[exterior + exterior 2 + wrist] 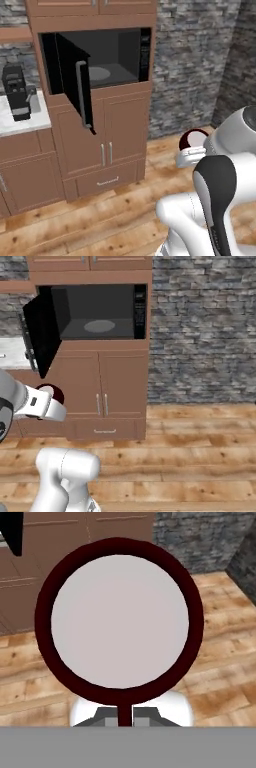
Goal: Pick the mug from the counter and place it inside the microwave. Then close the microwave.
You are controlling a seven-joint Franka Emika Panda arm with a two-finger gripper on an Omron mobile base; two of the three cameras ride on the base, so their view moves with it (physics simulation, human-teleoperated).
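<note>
My gripper (120,714) is shut on the handle of the dark red mug (120,619), whose pale inside faces the hand camera. In the left base view the mug (193,138) hangs above the wooden floor, well to the right of and lower than the microwave (117,55). The black microwave door (75,82) stands swung open to the left, showing the round grey turntable (97,74). From the right base view the mug (54,392) peeks out behind my white hand, below the open door (42,338). The marble counter (20,122) lies at the left.
A black coffee machine (17,92) stands on the counter left of the microwave. Brown cabinet doors with silver handles (106,152) are under the microwave. A grey stone wall (195,60) runs to the right, with bare wooden floor (100,215) in front.
</note>
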